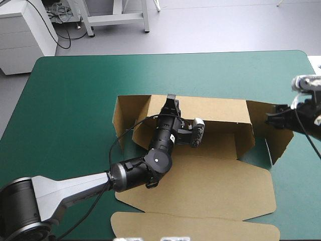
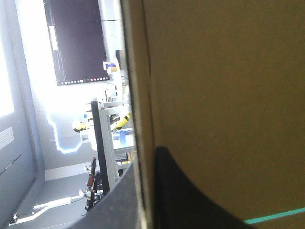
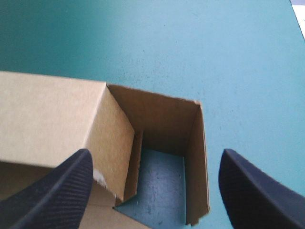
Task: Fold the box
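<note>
A table (image 1: 70,100) with a teal-green cover stands on a pale grey floor (image 1: 225,25). Beyond its far left corner sits a white drawer cabinet (image 1: 22,32), with black cables (image 1: 61,15) and a grey metal stand (image 1: 118,19) just beside it.

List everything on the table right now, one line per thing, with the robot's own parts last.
brown cut-board box: one, brown, middle of the table; far wall and end flaps raised, lid lying flat toward the near edge.
teal-green cover: one, teal-green, spread over the table top under the box.
left gripper: one, black fingers, at the box's far wall, shut on its upper edge with the board between the fingers.
right gripper: one, black fingers, open, at the box's right end, facing the raised end flaps there.
</note>
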`<action>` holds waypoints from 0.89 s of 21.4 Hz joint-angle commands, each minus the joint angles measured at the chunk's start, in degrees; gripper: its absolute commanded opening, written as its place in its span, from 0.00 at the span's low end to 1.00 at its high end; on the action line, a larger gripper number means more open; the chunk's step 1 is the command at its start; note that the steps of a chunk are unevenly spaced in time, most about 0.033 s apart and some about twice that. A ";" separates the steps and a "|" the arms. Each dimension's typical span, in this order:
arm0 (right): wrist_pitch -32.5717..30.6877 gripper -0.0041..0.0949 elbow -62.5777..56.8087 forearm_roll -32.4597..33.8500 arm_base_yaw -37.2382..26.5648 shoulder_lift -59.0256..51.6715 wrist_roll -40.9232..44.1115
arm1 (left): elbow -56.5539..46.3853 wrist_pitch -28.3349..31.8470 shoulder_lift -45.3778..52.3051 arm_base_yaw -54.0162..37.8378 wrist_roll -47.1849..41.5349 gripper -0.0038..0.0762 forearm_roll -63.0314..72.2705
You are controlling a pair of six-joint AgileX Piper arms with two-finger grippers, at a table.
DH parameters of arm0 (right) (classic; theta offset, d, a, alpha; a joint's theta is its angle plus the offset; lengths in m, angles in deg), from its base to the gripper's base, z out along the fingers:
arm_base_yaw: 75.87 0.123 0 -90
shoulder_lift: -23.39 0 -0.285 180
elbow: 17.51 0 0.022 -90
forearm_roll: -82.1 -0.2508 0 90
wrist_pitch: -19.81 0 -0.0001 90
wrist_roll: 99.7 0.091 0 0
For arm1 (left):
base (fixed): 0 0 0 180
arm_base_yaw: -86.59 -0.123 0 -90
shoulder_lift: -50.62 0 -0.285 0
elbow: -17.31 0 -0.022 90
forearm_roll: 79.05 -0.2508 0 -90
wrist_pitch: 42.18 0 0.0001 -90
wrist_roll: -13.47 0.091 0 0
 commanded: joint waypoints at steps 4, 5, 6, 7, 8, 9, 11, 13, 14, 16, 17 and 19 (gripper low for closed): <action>2.55 0.72 14.67 -0.76 -0.11 16.59 0.30 | 1.21 -2.69 2.25 0.68 -1.94 0.04 -3.33; 2.15 0.72 17.62 -0.76 -0.11 20.79 0.30 | 1.21 -2.90 2.25 0.68 -2.10 0.04 -3.33; 2.03 0.72 18.82 -0.76 -0.11 22.36 0.30 | 1.21 -3.05 2.25 0.68 -2.10 0.04 -3.33; 1.80 0.72 20.68 -0.94 -0.11 25.88 0.30 | 1.21 -3.17 2.25 0.68 -2.50 0.04 -3.21; 1.80 0.72 21.17 -1.42 -0.11 27.38 0.30 | 1.21 -3.17 2.25 0.68 -3.18 0.04 -3.09; 1.80 0.72 21.54 -1.99 -0.11 29.78 0.30 | 1.21 -3.17 2.25 0.68 -3.87 0.04 -2.64; 1.30 0.72 21.54 -1.99 -0.11 32.20 0.19 | 1.21 -4.15 2.25 0.68 -6.19 0.04 -1.98; 0.79 0.72 21.54 -2.07 -0.11 33.31 0.34 | 1.21 -6.22 2.25 0.68 -9.38 0.04 -1.98; 0.79 0.72 21.54 -2.07 -0.11 33.43 0.34 | 1.21 -6.25 2.25 0.68 -9.36 0.04 -1.98; 0.52 0.72 21.54 -1.97 -0.11 33.43 0.34 | 1.21 -6.25 2.25 0.68 -9.36 0.04 -1.98; -0.07 0.72 21.54 -1.73 -0.23 33.43 0.34 | 1.21 -6.55 2.25 0.68 -9.72 0.04 -1.98; -1.81 0.72 21.54 -0.98 -0.67 33.52 0.34 | 1.21 -7.25 2.25 0.68 -12.31 0.04 -1.98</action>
